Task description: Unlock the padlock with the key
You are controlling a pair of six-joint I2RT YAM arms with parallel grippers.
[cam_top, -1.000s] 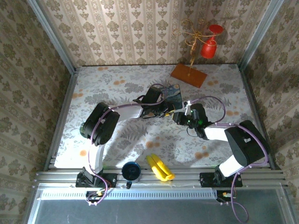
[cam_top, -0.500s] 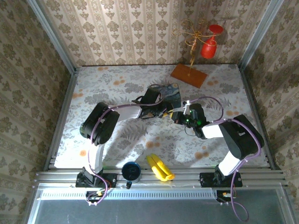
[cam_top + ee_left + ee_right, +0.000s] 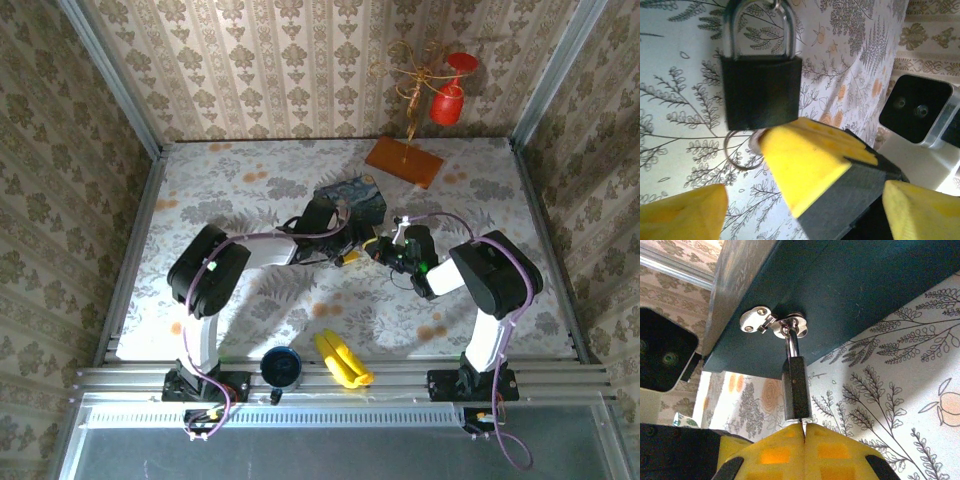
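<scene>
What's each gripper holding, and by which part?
Right fingers pinch shut just under the padlock base, apparently on the key, hidden between them. Left fingers open, holding nothing.

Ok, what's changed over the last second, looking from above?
The right arm's elbow swung in toward the table's middle, while the right gripper stayed at the padlock, jaws shut on the key. The left arm's elbow slid slightly nearer; the left gripper stayed by the padlock, open. The right jaws have only just pinched the key. Mug and bananas unmoved.

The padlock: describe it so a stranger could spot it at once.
Find the blue painting-printed box mid-table. From a silver hasp on its dark side hangs the padlock. Small black body, silver shackle, unlike the big printed box.
</scene>
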